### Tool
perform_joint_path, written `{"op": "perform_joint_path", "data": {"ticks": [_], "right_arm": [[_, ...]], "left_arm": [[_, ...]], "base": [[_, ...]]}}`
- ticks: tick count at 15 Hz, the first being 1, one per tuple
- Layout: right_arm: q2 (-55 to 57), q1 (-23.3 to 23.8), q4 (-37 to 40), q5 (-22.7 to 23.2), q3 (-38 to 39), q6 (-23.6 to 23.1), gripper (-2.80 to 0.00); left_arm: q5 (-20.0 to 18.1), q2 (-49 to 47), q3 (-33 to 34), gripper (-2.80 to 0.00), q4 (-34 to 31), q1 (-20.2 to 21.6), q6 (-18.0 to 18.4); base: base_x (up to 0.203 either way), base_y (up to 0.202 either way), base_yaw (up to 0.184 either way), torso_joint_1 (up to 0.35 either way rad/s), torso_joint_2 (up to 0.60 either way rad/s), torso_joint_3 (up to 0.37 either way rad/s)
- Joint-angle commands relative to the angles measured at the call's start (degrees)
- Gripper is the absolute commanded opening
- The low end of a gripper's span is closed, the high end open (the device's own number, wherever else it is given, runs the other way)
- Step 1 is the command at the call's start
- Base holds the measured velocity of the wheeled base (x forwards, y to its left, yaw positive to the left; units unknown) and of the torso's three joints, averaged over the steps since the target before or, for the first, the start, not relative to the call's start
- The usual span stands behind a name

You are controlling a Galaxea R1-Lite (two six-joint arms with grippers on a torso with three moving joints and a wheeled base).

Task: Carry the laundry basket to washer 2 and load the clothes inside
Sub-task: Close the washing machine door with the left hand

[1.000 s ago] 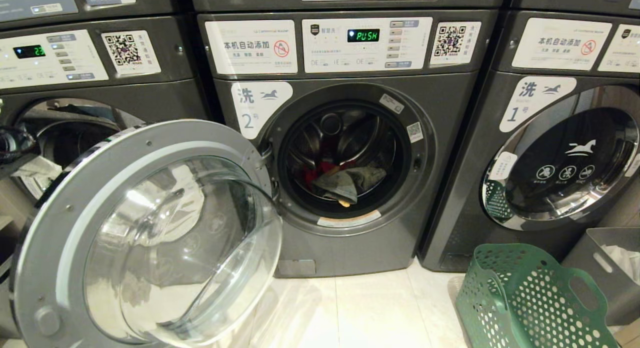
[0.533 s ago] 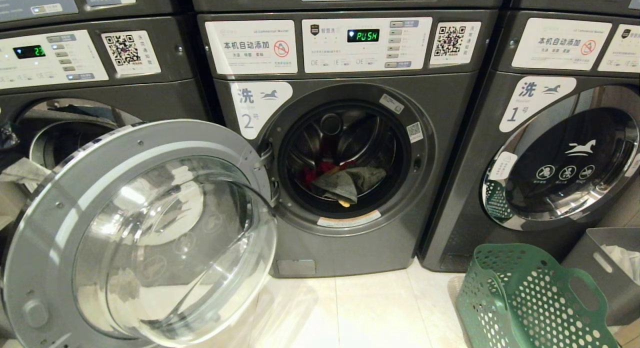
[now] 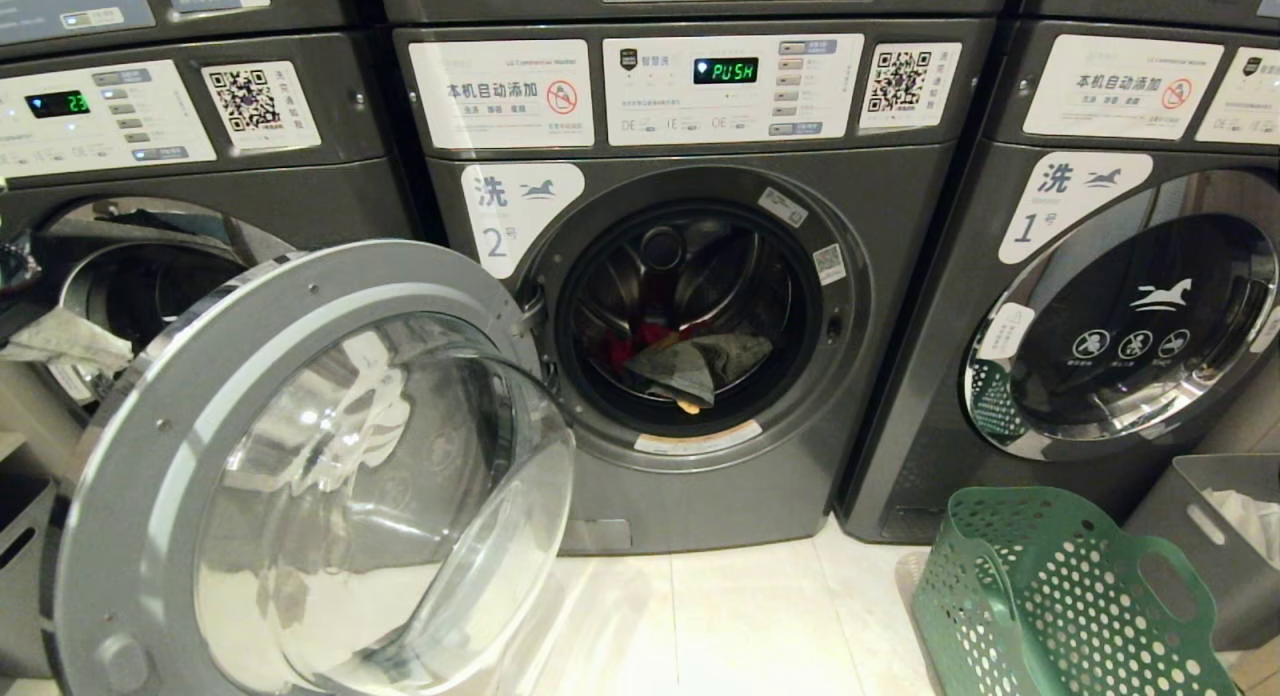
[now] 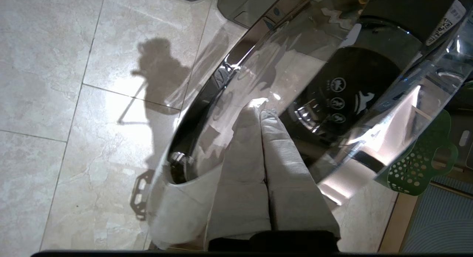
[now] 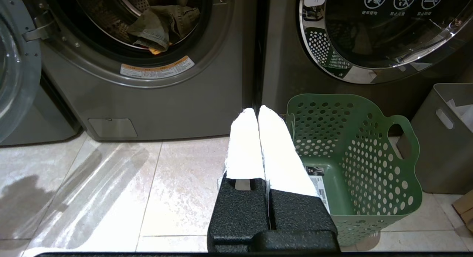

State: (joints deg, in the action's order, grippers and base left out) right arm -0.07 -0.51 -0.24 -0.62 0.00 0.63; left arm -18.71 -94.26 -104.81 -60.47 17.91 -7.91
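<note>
Washer 2's door (image 3: 310, 476) swings wide to our left, leaving the drum mouth (image 3: 690, 316) unobstructed, clothes (image 3: 695, 366) inside. The green laundry basket (image 3: 1050, 596) sits on pale floor tiles (image 3: 740, 626), near right. Wrist views show our left gripper (image 4: 260, 111) pressed together against the door glass and our right gripper (image 5: 257, 110) likewise closed, empty.

The open door (image 3: 300, 476) is cut off at the head view's lower edge; the green laundry basket (image 3: 1050, 596) and grey bin (image 3: 1220, 536) are cropped at its lower right.
</note>
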Motion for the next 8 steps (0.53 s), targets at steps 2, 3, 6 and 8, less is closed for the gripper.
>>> {"op": "perform_joint_path", "data": {"ticks": [2,3,6,8], "right_arm": [[0.1,0.0,0.0,0.0,0.0,0.2,-2.80],[0.1,0.0,0.0,0.0,0.0,0.2,-2.80],[0.1,0.0,0.0,0.0,0.0,0.2,-2.80],[0.1,0.0,0.0,0.0,0.0,0.2,-2.80]], "left_arm": [[0.0,1.5,0.0,-2.80,-0.7,-2.2,-0.1],[0.0,1.8,0.1,-2.80,-1.5,-3.1,-0.1],[-0.1,2.8,0.3,-2.80,-2.3,-7.1,-0.3],[-0.1,3.2,0.3,-2.80,-3.2,-10.8,-0.4]], "base": [[0.000,0.000,0.000,0.000,0.00,0.000],[0.000,0.000,0.000,0.000,0.00,0.000],[0.000,0.000,0.000,0.000,0.00,0.000],[0.000,0.000,0.000,0.000,0.00,0.000]]}}
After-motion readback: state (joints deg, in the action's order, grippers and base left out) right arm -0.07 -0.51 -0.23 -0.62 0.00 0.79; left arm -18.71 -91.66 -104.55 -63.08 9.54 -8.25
